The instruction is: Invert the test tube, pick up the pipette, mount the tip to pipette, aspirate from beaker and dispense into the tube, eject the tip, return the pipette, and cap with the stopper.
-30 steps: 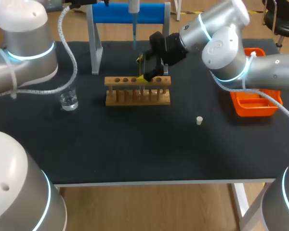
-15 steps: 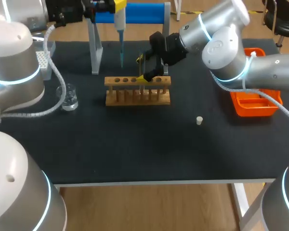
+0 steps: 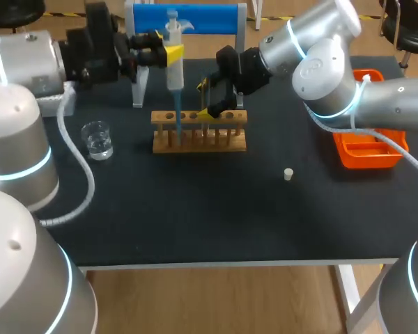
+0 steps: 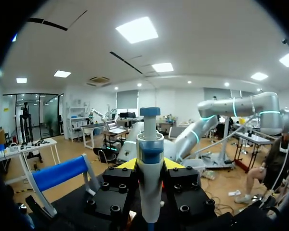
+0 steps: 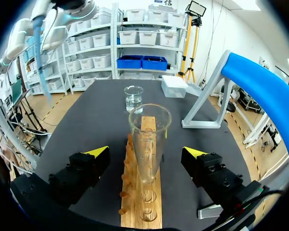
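My left gripper [image 3: 171, 50] is shut on the white and blue pipette [image 3: 174, 69], held upright above and in front of the wooden rack [image 3: 198, 130]. Its blue tip [image 3: 177, 115] hangs down by the rack's left holes. In the left wrist view the pipette [image 4: 150, 159] stands clamped in the left gripper [image 4: 150, 166]. A clear test tube [image 5: 148, 139] stands mouth up in the rack [image 5: 140, 197]. My right gripper [image 5: 147, 153] is open around it, both fingers clear of the glass. The beaker [image 3: 97, 139] of water sits left of the rack. A white stopper [image 3: 288, 174] lies to the right.
The blue-barred pipette stand [image 3: 188, 17] is behind the rack. A tip box [image 5: 175, 85] sits beyond the beaker [image 5: 134, 98]. An orange tray [image 3: 366, 149] lies at the right edge. The dark mat's front half is bare.
My left arm has carried the pipette from by the stand, leftward and then down toward the rack's left end. The right arm has stayed still.
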### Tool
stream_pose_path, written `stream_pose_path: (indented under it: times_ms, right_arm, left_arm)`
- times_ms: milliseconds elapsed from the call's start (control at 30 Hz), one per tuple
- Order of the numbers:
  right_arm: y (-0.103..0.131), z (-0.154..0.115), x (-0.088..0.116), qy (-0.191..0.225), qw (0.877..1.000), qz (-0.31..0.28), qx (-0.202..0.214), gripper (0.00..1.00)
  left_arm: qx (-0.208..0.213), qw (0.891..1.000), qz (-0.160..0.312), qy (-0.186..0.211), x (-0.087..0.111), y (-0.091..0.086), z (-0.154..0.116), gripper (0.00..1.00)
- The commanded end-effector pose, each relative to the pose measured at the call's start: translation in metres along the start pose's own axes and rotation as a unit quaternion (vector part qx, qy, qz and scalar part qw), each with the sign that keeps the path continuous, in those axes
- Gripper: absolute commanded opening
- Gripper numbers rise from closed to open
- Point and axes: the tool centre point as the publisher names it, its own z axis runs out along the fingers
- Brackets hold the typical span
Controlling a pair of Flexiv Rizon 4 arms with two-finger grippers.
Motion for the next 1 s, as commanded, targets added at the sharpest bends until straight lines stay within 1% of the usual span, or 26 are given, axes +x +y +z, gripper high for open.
stream_pose_path:
  times_ms: [33, 133, 300, 533, 667, 833, 1000]
  right_arm:
    - [0.000, -0.001, 0.000, 0.001, 1.000, 0.000, 0.000, 1.00]
    - [0.000, -0.001, 0.000, 0.001, 1.000, 0.000, 0.000, 1.00]
    - [0.000, -0.001, 0.000, 0.001, 1.000, 0.000, 0.000, 1.00]
    - [0.000, -0.001, 0.000, 0.001, 1.000, 0.000, 0.000, 1.00]
    - [0.000, -0.001, 0.000, 0.001, 1.000, 0.000, 0.000, 1.00]
    - [0.000, -0.001, 0.000, 0.001, 1.000, 0.000, 0.000, 1.00]
    - [0.000, -0.001, 0.000, 0.001, 1.000, 0.000, 0.000, 1.00]
  left_arm:
    - [0.021, 1.000, 0.009, 0.000, 0.015, 0.014, 0.004, 0.00]
    - [0.028, 0.999, 0.015, 0.019, 0.023, 0.022, 0.013, 0.00]
    - [0.024, 0.999, 0.018, 0.038, 0.026, 0.033, 0.024, 0.00]
    - [0.022, 0.998, 0.032, 0.050, 0.022, 0.040, 0.032, 0.00]
    - [0.022, 0.997, 0.038, 0.065, 0.021, 0.043, 0.037, 0.00]
    - [0.005, 0.996, 0.043, 0.083, 0.021, 0.046, 0.043, 0.00]
    - [-0.002, 0.995, 0.042, 0.088, 0.020, 0.050, 0.043, 0.00]
